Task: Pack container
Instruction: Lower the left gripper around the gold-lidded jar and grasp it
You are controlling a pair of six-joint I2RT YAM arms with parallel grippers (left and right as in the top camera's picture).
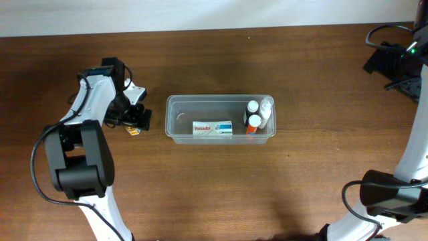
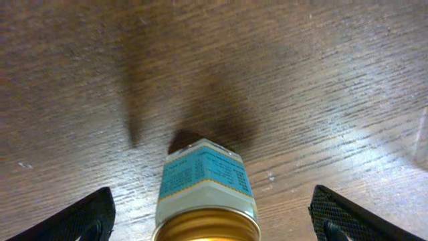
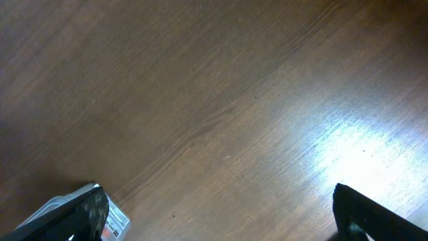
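The container [image 1: 221, 99] is a clear tub in the middle of the table. It holds a white Panadol box [image 1: 212, 128], a white bottle [image 1: 266, 111] and an orange-and-white bottle [image 1: 253, 121] at its right end. To its left a small jar [image 2: 204, 184] with a gold lid and a teal label stands on the wood [image 1: 134, 130]. My left gripper [image 2: 212, 206] is open around the jar, one finger on each side with a gap to the jar on both. My right gripper [image 3: 221, 214] stands open over bare wood at the far right [image 1: 382, 61], holding nothing.
The brown wooden table [image 1: 221, 187] stretches wide in front of the tub. The left arm [image 1: 83, 154] reaches up along the left side. The right arm [image 1: 411, 161] runs along the right edge, with black cables [image 1: 401, 40] at the back right corner.
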